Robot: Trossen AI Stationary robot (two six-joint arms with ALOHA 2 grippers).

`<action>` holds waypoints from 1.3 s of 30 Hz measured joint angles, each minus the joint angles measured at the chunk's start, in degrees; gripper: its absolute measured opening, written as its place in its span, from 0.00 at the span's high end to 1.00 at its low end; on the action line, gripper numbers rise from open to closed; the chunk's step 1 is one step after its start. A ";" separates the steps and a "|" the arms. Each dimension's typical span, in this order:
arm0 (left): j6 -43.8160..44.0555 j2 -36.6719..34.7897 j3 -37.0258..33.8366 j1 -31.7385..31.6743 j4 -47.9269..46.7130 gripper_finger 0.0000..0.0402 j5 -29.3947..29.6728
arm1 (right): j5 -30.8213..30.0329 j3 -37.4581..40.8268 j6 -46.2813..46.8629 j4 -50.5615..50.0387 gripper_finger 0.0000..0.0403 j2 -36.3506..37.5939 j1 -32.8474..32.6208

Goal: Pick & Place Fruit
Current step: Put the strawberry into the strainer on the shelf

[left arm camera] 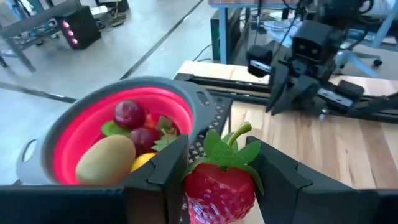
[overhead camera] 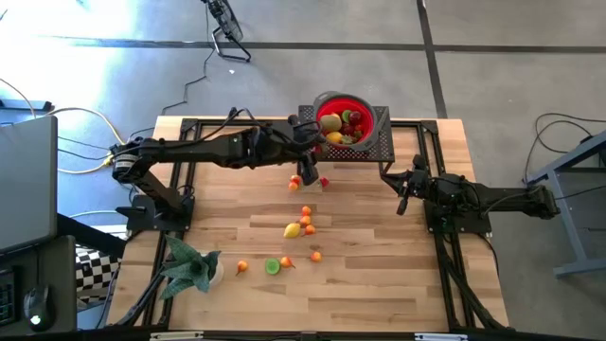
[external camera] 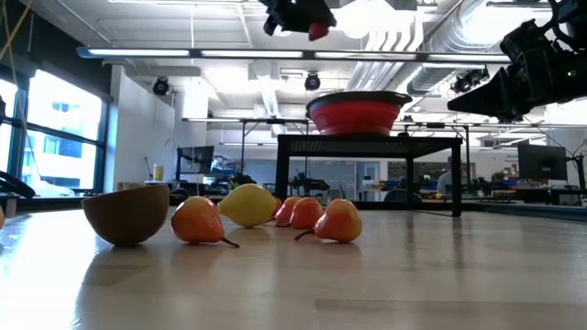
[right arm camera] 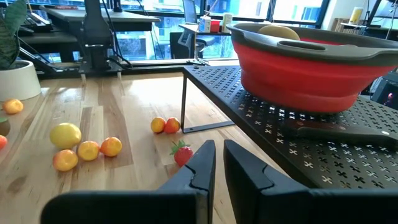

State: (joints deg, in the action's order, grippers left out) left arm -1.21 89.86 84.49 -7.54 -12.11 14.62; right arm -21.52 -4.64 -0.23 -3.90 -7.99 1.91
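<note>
My left gripper (overhead camera: 317,150) reaches from the table's left toward the red bowl (overhead camera: 343,123) and is shut on a red strawberry (left arm camera: 221,186) with a green leafy cap. The strawberry hangs high over the table (external camera: 317,30), just short of the bowl's grey rim (left arm camera: 186,102). The bowl stands on a black perforated rack (overhead camera: 374,147) and holds plums, a kiwi (left arm camera: 106,158) and other fruit. More fruit lies loose on the wooden table: a lemon (overhead camera: 292,229), small pears (overhead camera: 305,210), a halved kiwi, another strawberry (right arm camera: 182,152). My right gripper (overhead camera: 402,189) waits shut at the right. My left gripper pinches the strawberry's red body by its two sides (left arm camera: 193,186) between its two fingers. The fingers come nearly level from the table's left, tipped a little down. The strawberry is lifted clear of the table, its leafy cap (left arm camera: 227,149) pointing away from the wrist toward the bowl.
A potted green plant (overhead camera: 189,265) stands at the near left corner. The rack's legs (right arm camera: 184,99) rise from the table under the bowl, with two small fruits (right arm camera: 165,125) beside one leg. Bare wood lies between the loose fruit and my right arm (overhead camera: 473,199).
</note>
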 joint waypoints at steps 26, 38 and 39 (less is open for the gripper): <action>3.13 11.68 0.00 -13.24 19.24 0.63 -14.25 | 0.02 0.00 -0.02 0.02 0.93 0.00 -0.02; 2.77 14.45 -0.02 -13.19 22.13 0.63 -13.74 | 0.02 0.00 -0.02 0.03 0.93 0.00 -0.02; 2.77 14.35 0.00 -13.19 22.62 0.63 -13.73 | 0.02 0.00 -0.02 0.02 0.93 0.00 -0.02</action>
State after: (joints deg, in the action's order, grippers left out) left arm 1.56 104.22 84.49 -20.73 10.51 0.89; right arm -21.50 -4.64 -0.25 -3.88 -7.99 1.89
